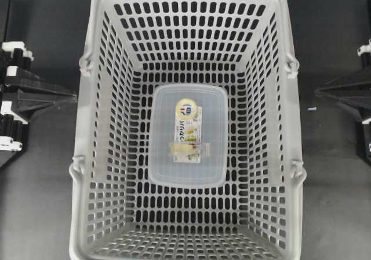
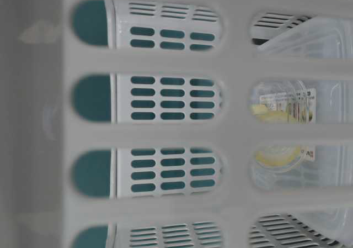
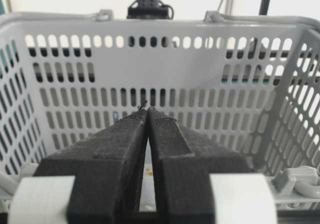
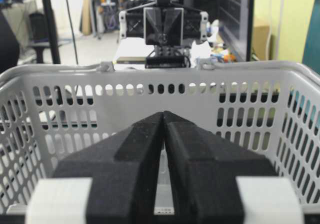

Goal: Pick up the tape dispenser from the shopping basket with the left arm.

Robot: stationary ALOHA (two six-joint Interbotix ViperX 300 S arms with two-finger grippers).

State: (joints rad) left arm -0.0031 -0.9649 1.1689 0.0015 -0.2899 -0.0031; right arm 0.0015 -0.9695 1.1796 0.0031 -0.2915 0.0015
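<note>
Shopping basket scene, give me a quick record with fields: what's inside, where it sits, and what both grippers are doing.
container: shopping basket, light grey, slotted
contents: tape dispenser, lying flat on the basket floor near its middle
left gripper: shut, empty, outside the basket facing its wall
right gripper: shut, empty, outside the opposite wall
task state: dispenser not yet picked up
</note>
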